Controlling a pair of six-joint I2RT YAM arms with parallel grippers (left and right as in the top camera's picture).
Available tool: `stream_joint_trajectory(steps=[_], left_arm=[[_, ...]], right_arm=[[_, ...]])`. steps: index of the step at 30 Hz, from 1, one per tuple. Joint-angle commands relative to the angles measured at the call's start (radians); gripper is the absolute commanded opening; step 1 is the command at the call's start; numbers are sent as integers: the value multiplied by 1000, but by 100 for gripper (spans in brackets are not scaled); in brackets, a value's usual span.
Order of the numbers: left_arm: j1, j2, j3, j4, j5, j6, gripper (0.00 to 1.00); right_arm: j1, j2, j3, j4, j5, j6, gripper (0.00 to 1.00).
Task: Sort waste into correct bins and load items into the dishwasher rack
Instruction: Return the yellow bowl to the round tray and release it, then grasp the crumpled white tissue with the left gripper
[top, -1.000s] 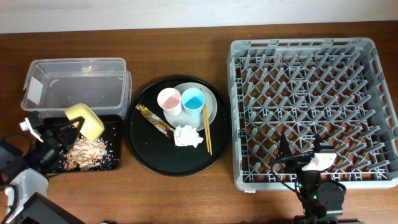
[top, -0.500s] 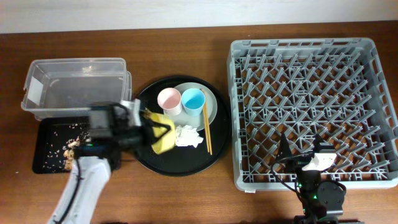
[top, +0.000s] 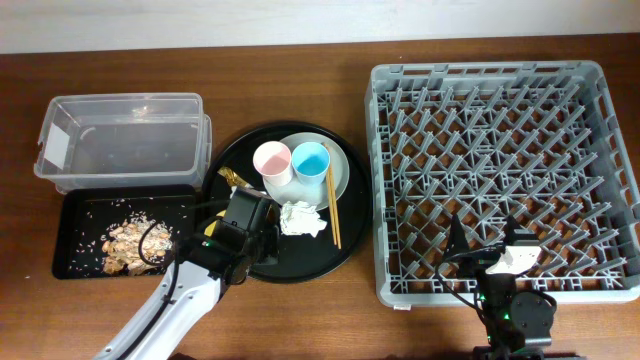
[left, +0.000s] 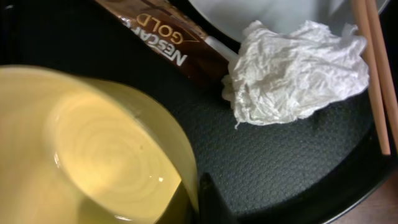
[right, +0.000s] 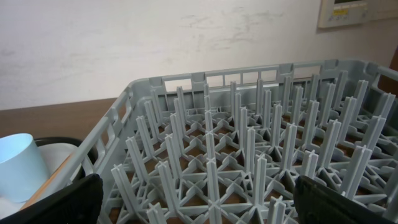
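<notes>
Left end effector (top: 255, 218), grip unclear, yellow bowl (left: 93, 149) brought over round black tray (top: 300, 265)

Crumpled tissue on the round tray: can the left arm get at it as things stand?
Probably not yet. The tissue lies uncovered beside the left gripper, nothing between them, but its jaws seem shut on the yellow bowl, which must be set down first.
</notes>
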Motion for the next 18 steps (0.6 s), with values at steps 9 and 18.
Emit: stream_joint_trajectory(steps=[9, 18], left_arm=[[-6, -27, 152, -1, 54, 66, 57], [-82, 250, 179, 146, 89, 102, 51]], right_arm=[[-6, -6, -8, -4, 2, -6, 98], [-6, -6, -8, -4, 2, -6, 98]])
